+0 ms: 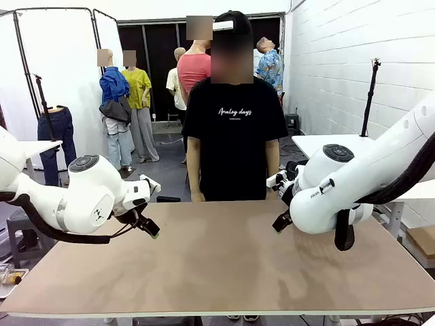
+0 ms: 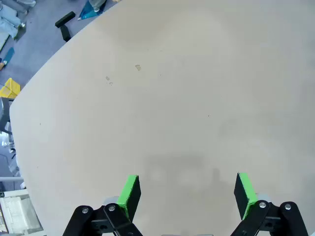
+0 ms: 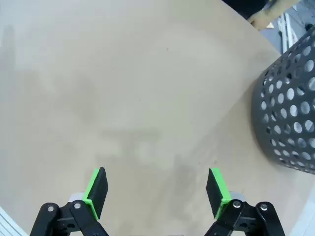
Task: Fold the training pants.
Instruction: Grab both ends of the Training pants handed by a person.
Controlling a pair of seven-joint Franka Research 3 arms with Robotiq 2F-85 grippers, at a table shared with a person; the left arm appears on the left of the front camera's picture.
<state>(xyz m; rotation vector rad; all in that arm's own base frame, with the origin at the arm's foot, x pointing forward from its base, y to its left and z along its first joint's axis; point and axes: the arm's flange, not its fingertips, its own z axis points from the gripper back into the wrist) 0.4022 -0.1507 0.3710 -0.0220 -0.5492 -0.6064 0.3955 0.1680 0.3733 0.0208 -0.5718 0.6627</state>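
the left gripper [image 1: 151, 230] hangs low over the table [image 1: 224, 272] with its green pads spread wide apart and nothing between them; the right gripper [image 1: 278, 224] mirrors it on the other side, fingers likewise parted and holding nothing; ahead of each set of fingers and beneath them there is just plain tan board; beyond both grippers, about midway between them at the far edge, a person [image 1: 234, 129] in a black t-shirt stands with arms down; off to one side of the right gripper, on the table, sits a dark perforated basket [image 3: 288, 113]; where the training pants are i cannot tell from here, so i cannot say which way they lie from either hand, how their long axis runs, or which arm is nearer; my guess is that the fold has not begun and the garment has yet to be brought within reach; if it comes down between the two grippers with its length running from one to the other, each arm would have an end close by and neither would need to reach across
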